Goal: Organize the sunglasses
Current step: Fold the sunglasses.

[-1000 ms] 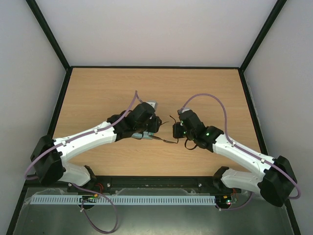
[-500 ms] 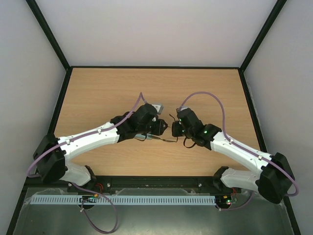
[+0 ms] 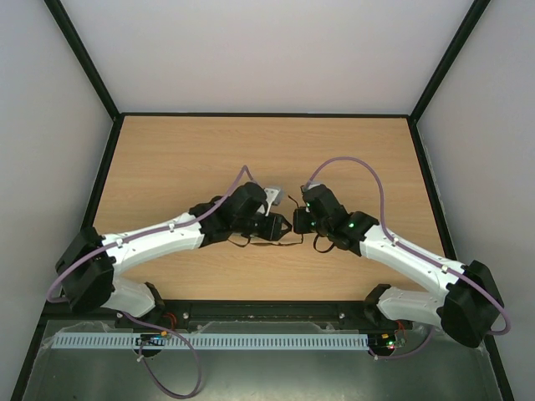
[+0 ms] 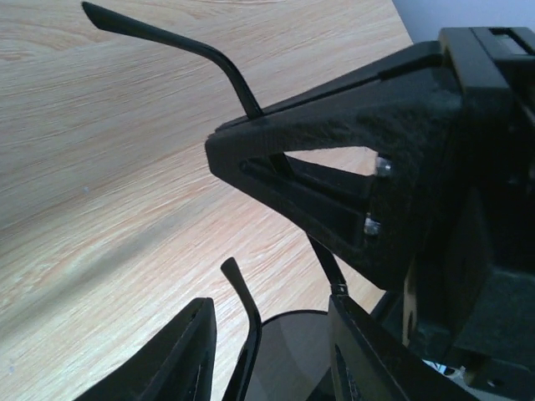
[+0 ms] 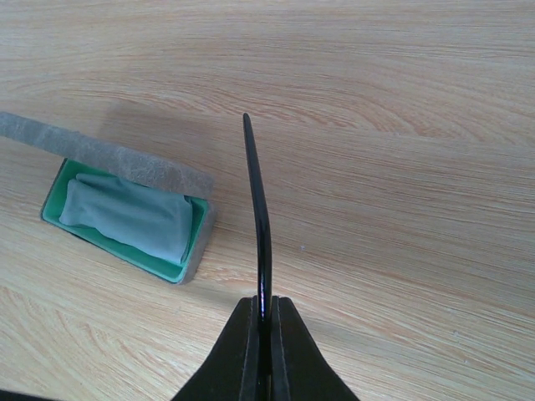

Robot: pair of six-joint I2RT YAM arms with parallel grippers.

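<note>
The sunglasses point(image 3: 290, 239) hang between my two grippers, above the table's middle. My right gripper point(image 3: 298, 220) is shut on one slim temple arm point(image 5: 257, 192), which sticks up past its fingertips point(image 5: 266, 305). In the left wrist view that arm point(image 4: 159, 35) runs up and to the left out of the right gripper point(image 4: 334, 167). My left gripper point(image 3: 280, 224) is open, its jaws standing either side of a dark lens point(image 4: 292, 351) and the other temple arm point(image 4: 242, 309), with a gap at the left finger point(image 4: 180, 351).
The grey case point(image 5: 134, 163) lies open on the table, left in the right wrist view, with green lining and a light blue cloth point(image 5: 125, 217) inside. From above only its corner point(image 3: 274, 193) shows behind the left wrist. Black frame posts stand round the wooden table point(image 3: 167, 159).
My left gripper has moved right, off the case and up to the right gripper, and now stands around the sunglasses. The right gripper has shifted slightly left, holding the temple arm.
</note>
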